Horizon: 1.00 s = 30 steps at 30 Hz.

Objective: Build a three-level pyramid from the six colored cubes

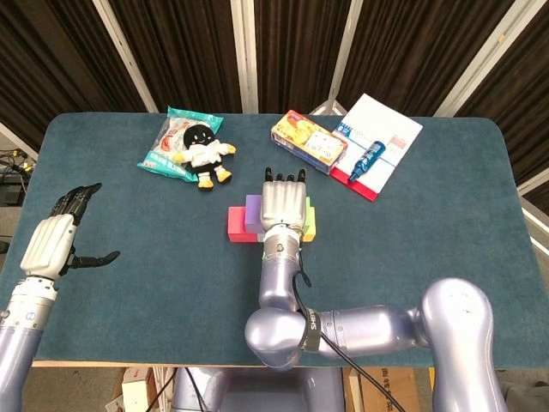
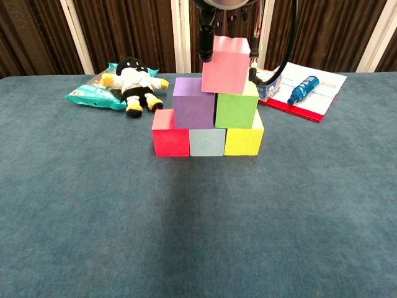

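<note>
My left robot hand [image 1: 53, 243] rests spread and empty near the bench's left edge, kept out of the way. My right robot hand [image 1: 283, 206] holds the pink cube [image 2: 226, 57] over the purple cube [image 2: 193, 102] and green cube [image 2: 236, 110], mid-bench. Only the chest view shows it sitting tilted, off-centre rightward

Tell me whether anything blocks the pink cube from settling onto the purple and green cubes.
Nothing visible does. The pink cube, held by the right hand, sits tilted directly over the purple cube and green cube.
</note>
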Tool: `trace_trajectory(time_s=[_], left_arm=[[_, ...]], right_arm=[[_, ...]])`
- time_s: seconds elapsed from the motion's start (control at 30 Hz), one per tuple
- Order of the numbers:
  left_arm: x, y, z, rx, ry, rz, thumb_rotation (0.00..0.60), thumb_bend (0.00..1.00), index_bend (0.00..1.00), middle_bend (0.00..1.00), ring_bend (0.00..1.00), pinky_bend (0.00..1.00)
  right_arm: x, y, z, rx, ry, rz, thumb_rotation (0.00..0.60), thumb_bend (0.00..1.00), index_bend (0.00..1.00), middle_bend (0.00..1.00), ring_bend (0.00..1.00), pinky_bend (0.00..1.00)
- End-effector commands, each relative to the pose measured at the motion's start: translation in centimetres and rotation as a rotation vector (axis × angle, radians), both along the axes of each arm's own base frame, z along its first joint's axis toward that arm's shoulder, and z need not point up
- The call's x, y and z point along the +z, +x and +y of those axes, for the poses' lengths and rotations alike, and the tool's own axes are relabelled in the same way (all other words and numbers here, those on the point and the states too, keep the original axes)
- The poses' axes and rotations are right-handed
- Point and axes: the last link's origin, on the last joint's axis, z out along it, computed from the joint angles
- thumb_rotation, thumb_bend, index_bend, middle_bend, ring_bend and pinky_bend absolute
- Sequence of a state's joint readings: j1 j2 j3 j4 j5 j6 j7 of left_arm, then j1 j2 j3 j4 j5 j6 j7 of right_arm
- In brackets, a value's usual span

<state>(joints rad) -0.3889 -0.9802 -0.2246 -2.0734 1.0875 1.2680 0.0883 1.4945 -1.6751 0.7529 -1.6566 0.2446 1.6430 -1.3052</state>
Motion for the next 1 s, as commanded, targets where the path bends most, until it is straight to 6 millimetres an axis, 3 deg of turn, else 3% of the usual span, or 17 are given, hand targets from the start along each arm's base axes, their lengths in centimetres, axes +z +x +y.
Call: trace_trajectory(time_s=[0.03,1.0], left_arm=[[0.0,0.01,0.0,-0.001,0.0,0.001,0.6,0.13,0.0,0.06,0.0,0.01],[0.19,-0.1,0.1,0.009,0.005,0.0,0.6,0.13,0.0,0.06,0.0,0.01]], right_arm=[[-0.06,-0.04,0.01,0.0,0.002,0.001,0.6,0.5,0.0,0.43,0.27,0.0],[-1.04,-0.01,0.59,0.014,0.028,-0.029,0.6,0.5,0.0,0.43,0.27,0.0]])
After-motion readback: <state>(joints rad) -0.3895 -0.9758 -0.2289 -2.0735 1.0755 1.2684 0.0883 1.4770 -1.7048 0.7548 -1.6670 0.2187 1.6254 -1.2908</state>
